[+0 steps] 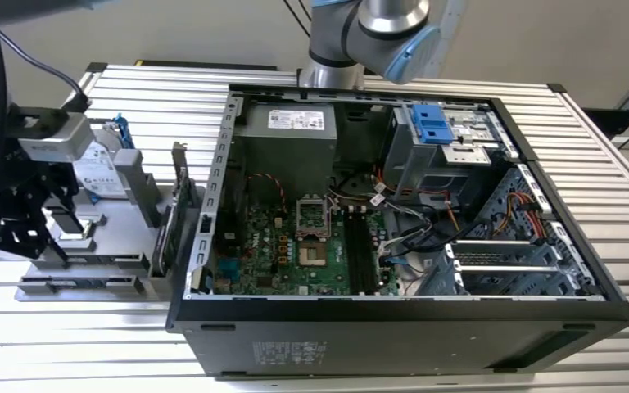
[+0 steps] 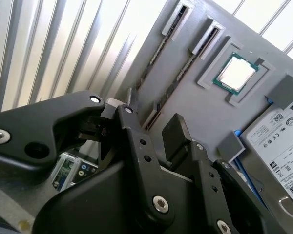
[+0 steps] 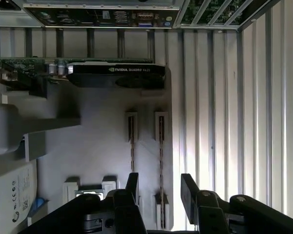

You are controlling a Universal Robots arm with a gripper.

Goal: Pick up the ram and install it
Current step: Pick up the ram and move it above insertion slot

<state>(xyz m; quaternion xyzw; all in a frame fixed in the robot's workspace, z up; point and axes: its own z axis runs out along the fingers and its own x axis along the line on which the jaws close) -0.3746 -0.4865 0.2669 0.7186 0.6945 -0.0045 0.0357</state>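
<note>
Closest to the lens in the first wrist view: two black fingers [image 3: 133, 184] of the gripper [image 3: 160, 191], spread apart, clamped on nothing. Straight beyond the gap between them, the ram [image 3: 161, 148], standing on edge as a thin dark strip in a narrow slot of the grey parts tray [image 3: 97, 141], close along the tray's outer edge. Not touched by either finger. Just beside it, a second slot [image 3: 132, 139] running parallel, holding another thin strip on edge. Farther along the tray, a graphics card [image 3: 112, 75] standing upright, crosswise to both slots. Off to one side, a silver hard drive [image 3: 10, 195] with a white label and a bit of blue at its edge.

Second wrist view: black linkage of the gripper in front, and past it a square processor [image 2: 237, 73] face up in its own recess of the tray, between the slots and the hard drive.

Exterior view: gripper hanging low over the tray at the exterior view's left, tray resting on a ribbed metal table [image 1: 161, 90], just beside an open computer case [image 1: 402, 327]. Inside the case, a green motherboard [image 1: 292, 246] exposed, long black slots [image 1: 360, 246] near its middle. Ram well apart from those slots, not yet installed.
</note>
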